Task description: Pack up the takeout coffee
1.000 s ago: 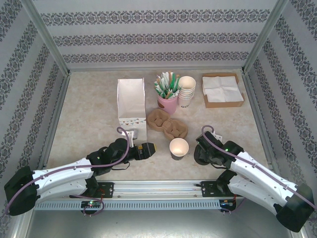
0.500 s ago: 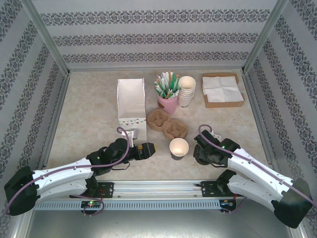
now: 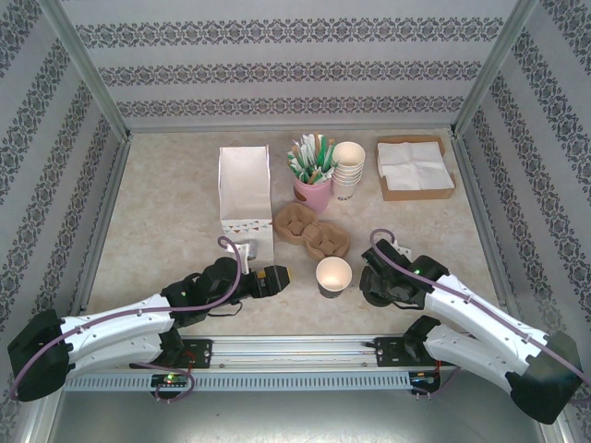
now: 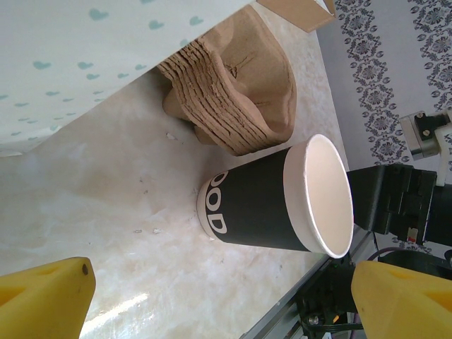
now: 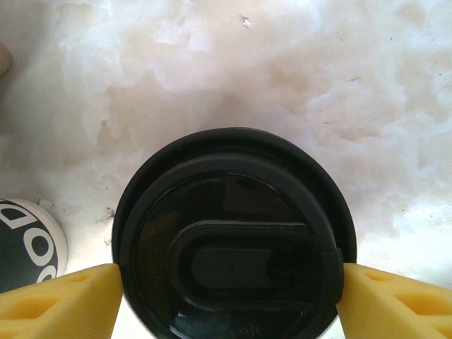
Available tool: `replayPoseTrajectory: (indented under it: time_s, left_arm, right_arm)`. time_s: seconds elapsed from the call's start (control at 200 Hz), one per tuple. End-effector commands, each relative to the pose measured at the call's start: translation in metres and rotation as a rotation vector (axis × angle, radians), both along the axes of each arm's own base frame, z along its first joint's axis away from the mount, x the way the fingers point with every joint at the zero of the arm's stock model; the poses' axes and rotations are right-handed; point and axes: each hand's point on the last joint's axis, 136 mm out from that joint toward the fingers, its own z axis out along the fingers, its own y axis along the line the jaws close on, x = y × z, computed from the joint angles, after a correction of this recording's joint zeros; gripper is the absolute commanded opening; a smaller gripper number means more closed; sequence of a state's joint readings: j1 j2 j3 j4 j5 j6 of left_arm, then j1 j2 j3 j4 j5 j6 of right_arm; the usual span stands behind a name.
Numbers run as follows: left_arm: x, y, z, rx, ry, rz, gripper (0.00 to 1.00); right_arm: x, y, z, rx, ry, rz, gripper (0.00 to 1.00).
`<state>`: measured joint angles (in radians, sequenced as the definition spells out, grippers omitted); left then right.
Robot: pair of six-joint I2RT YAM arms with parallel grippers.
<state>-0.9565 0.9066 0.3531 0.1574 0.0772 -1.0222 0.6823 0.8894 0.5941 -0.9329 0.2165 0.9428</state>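
Note:
A black paper coffee cup (image 3: 333, 275) with a white inside stands open at the front middle of the table, between my two grippers. In the left wrist view the cup (image 4: 275, 205) is just ahead of my left gripper (image 4: 226, 304), whose yellow fingers are spread wide with nothing between them. My left gripper (image 3: 282, 275) points at the cup from the left. My right gripper (image 5: 229, 289) has its yellow fingers open above a black plastic lid (image 5: 229, 261). The cup's base (image 5: 25, 244) shows left of the lid. My right gripper (image 3: 374, 286) is right of the cup.
A white paper bag (image 3: 245, 189) stands upright at the back left. A stack of brown cup carriers (image 3: 312, 233) lies behind the cup. A pink holder of stirrers (image 3: 312, 180), a stack of white cups (image 3: 348, 171) and a napkin box (image 3: 416, 166) line the back.
My right gripper has crept a little left, closer to the cup. The left arm and the cup have not moved.

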Motion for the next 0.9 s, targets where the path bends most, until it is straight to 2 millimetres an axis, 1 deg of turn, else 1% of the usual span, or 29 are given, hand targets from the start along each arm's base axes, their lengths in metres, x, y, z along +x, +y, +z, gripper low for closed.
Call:
replayPoseTrajectory:
  time_s: [0.0,0.105,0.255,0.485,0.894]
  left_arm:
    - [-0.0028,-0.0048,0.0050,0.000,-0.011,-0.019,0.94]
    - [-0.0026,-0.0047,0.0047,0.002,-0.012,-0.019,0.94]
    - [-0.0026,-0.0046,0.0046,0.003,-0.012,-0.018,0.94]
    - [-0.0022,-0.0049,0.0049,0.003,-0.013,-0.018,0.94]
    - [-0.0015,-0.0046,0.0029,0.015,-0.014,-0.017,0.94]
  right_arm:
    - [0.0042,-0.0061,0.0057,-0.034,-0.010,-0.011,0.80]
    - [0.0042,-0.0061,0.0036,-0.043,0.000,-0.009,0.81]
    - [0.0055,-0.0047,0.0021,-0.045,0.004,-0.007,0.81]
    - [0.0085,-0.0055,0.0062,-0.068,0.003,0.003,0.81]
    - [0.0098,-0.0077,0.0020,-0.111,0.032,0.013,0.81]
